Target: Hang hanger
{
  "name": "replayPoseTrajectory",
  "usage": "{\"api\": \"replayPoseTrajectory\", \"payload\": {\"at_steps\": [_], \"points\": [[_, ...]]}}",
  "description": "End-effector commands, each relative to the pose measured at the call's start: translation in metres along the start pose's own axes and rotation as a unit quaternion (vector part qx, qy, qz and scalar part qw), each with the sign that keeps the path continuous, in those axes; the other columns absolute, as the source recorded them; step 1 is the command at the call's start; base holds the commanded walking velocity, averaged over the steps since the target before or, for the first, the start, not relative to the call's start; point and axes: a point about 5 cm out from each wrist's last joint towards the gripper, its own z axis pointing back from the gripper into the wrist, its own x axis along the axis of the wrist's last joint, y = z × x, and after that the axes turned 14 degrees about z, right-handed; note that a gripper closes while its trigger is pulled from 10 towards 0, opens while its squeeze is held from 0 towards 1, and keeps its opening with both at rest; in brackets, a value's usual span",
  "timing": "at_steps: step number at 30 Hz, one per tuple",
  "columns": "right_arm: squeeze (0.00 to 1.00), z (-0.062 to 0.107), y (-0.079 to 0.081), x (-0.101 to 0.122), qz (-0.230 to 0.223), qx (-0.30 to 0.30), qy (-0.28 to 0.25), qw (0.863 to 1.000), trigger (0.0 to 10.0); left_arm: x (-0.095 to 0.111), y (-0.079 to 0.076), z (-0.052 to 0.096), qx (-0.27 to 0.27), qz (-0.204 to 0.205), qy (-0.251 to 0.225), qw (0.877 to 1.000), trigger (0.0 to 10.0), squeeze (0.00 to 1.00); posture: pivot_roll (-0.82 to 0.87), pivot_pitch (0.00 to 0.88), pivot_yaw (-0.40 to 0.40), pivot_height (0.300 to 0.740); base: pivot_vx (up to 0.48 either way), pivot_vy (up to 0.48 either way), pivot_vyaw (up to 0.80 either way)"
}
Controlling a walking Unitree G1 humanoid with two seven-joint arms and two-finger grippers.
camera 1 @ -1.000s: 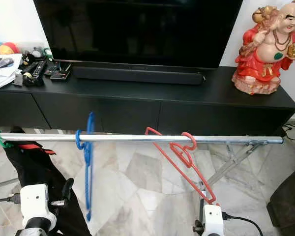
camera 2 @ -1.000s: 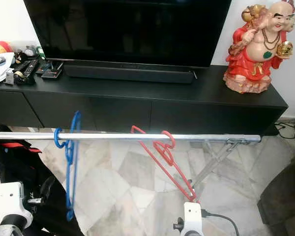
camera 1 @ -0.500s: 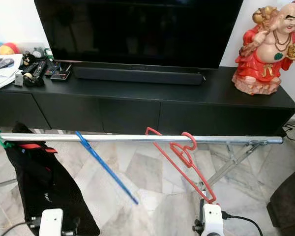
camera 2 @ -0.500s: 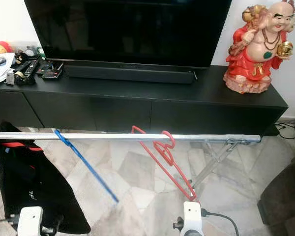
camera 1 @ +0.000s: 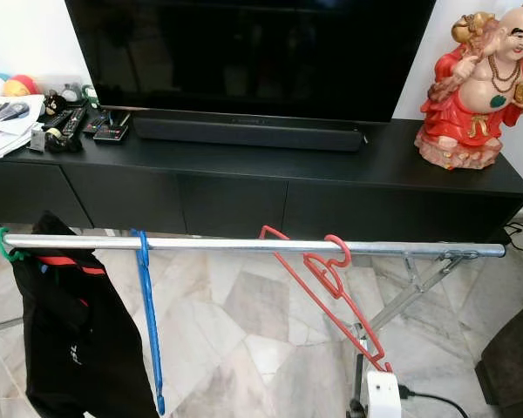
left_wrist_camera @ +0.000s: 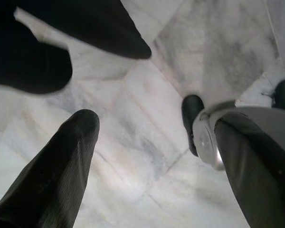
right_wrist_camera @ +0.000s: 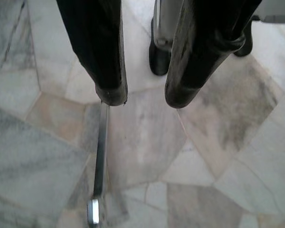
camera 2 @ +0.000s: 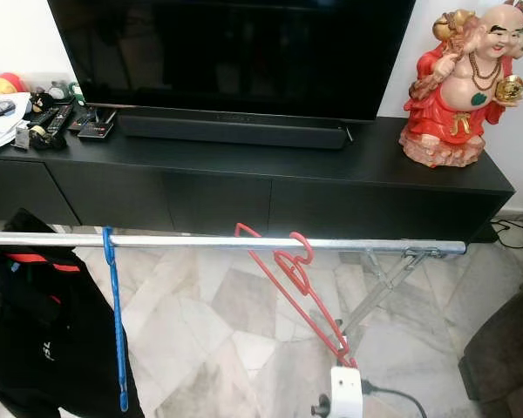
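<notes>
Blue hanger [camera 1: 148, 322]: hooked on the rail [camera 1: 244, 246], lower left of frame, long axis straight down.
Left gripper [left_wrist_camera: 147, 156]: fingers spread, holding nothing, above floor.
Right gripper [right_wrist_camera: 145, 95]: apart, empty, low.
Nearer arm: probably left.

A blue hanger [camera 1: 148, 322] and a red hanger [camera 1: 331, 287] hung on the silver rail [camera 1: 244, 246]; the garment [camera 1: 74, 335] was black with red trim, the floor [camera 1: 235, 322] grey-and-cream marble, my fingers [right_wrist_camera: 102, 52] black.

bare rail [camera 1: 205, 246] between blue hanger [camera 1: 148, 322], red hanger [camera 1: 331, 287]
</notes>
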Motion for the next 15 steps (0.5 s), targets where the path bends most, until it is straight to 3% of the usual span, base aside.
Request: {"api": "replayPoseTrajectory", "payload": {"at_steps": [1,9,15], "points": [[0.00,0.002,0.003,-0.007,-0.005,0.001,0.005,1.000,10.0,-0.003,-0.001,0.000,0.003,-0.001,0.003,1.000,10.0,0.00,-0.03,0.092,-0.014,0.740,0.000,0.000,0.00],[0.00,0.006,0.000,-0.025,-0.007,0.002,0.022,1.000,10.0,-0.005,-0.006,-0.001,-0.002,-0.001,0.007,1.000,10.0,0.00,-0.04,0.086,-0.009,0.740,0.000,0.000,0.00],[0.00,0.016,-0.029,-0.054,-0.013,-0.010,0.042,0.999,10.0,-0.014,-0.005,0.001,0.002,0.002,0.019,1.000,10.0,0.00,-0.04,0.088,-0.011,0.740,0.000,0.276,0.00]]}}
